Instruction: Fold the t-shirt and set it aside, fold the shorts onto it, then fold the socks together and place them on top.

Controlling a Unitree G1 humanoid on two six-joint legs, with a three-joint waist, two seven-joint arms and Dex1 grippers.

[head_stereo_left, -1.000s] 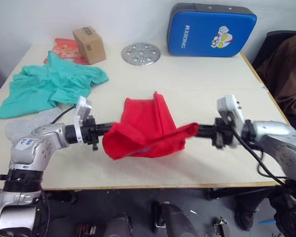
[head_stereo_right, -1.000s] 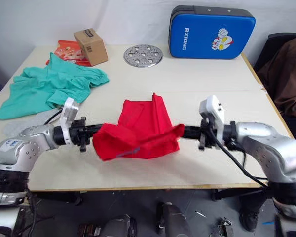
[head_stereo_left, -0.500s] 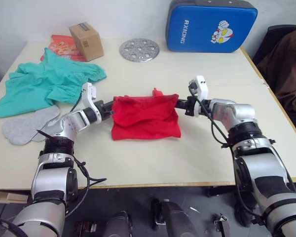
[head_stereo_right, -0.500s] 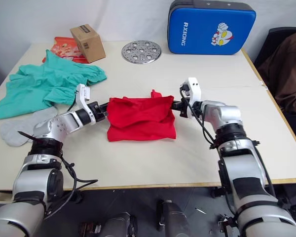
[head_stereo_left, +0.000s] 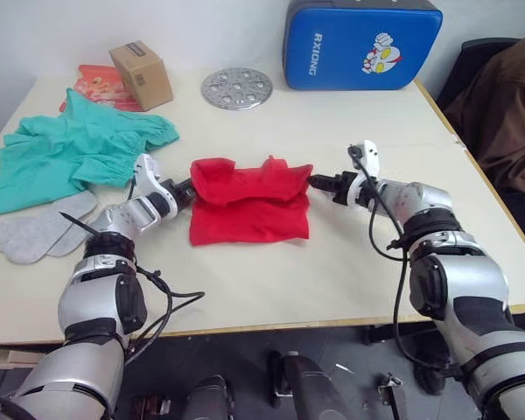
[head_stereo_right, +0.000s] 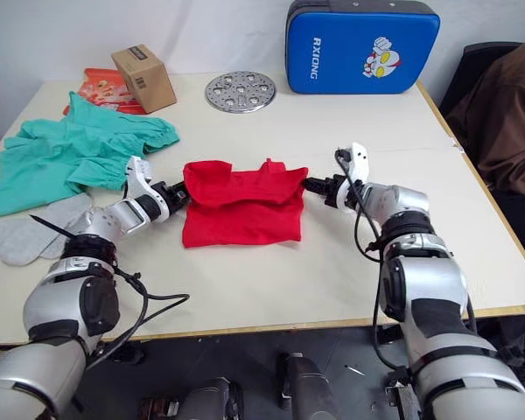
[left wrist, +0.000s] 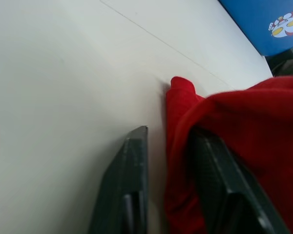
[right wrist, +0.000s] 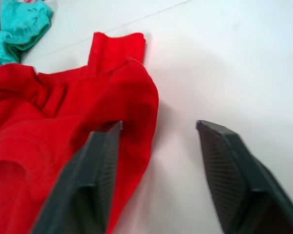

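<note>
While the t-shirt (head_stereo_left: 249, 203) lies folded into a rough rectangle on the table (head_stereo_left: 350, 262), both grippers sit low at its far corners. The left gripper (head_stereo_left: 185, 188) has its fingers parted with a fold of red cloth lying between them — one finger (left wrist: 129, 195) rests on bare table, the other is tucked under the fabric, and nothing is pinched. The right gripper (head_stereo_left: 318, 183) stands wide open as well, one finger at the shirt's edge and the other out over bare tabletop.

This looks like the close of the first step: the fold is made and the cloth released. Beyond the left gripper, away from the shirt, lie the shorts (head_stereo_left: 74, 153), crumpled, with the socks (head_stereo_left: 35, 232) just beside them, nearer the robot.

Next, I judge, the grippers must either regrasp the shirt to set it aside or draw clear without dragging the fold open — then the shorts.
</note>
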